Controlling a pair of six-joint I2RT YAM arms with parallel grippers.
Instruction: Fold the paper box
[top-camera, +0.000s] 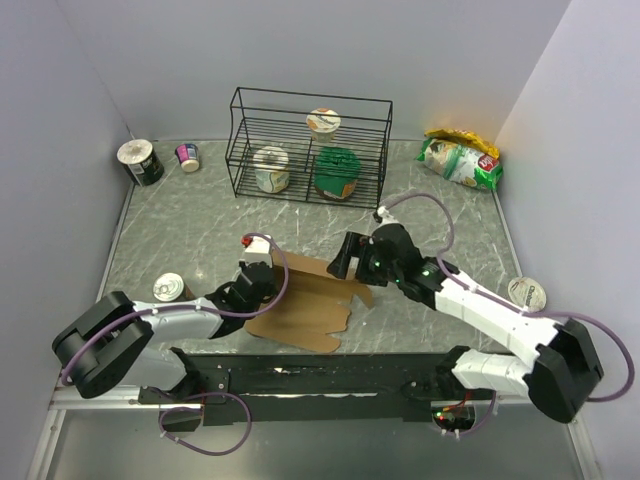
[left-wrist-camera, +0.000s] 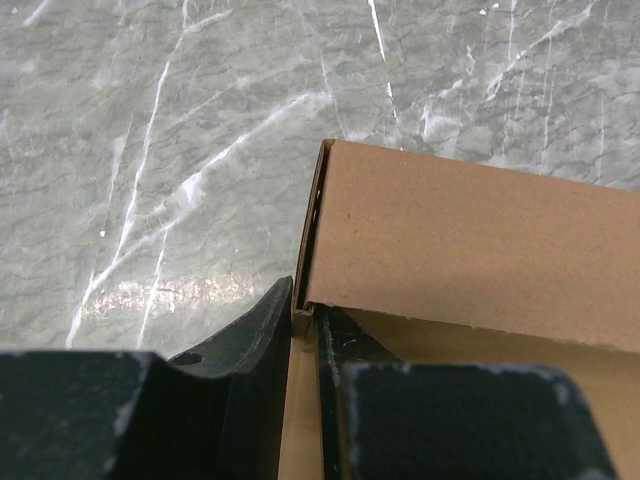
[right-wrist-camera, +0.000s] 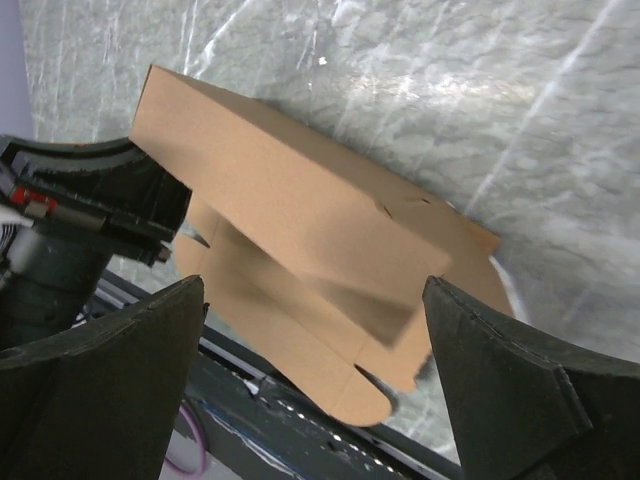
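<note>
The paper box (top-camera: 305, 300) is brown cardboard, partly folded, lying near the table's front edge between the two arms. One long panel is raised over the flat base, as the right wrist view (right-wrist-camera: 290, 210) shows. My left gripper (top-camera: 262, 272) is at the box's left end. In the left wrist view my left gripper (left-wrist-camera: 303, 305) is shut on a thin upright edge of the box (left-wrist-camera: 470, 240) at its corner. My right gripper (top-camera: 345, 262) hovers above the box's right end. In the right wrist view my right gripper (right-wrist-camera: 312, 290) is wide open and empty, above the box.
A black wire rack (top-camera: 236, 150) stands at the back with several cups and tubs in it. A can (top-camera: 141, 162) and a small cup (top-camera: 187, 157) sit back left, a green snack bag (top-camera: 460, 158) back right. A tin (top-camera: 168, 288) is left of the box, a lidded cup (top-camera: 526, 292) right.
</note>
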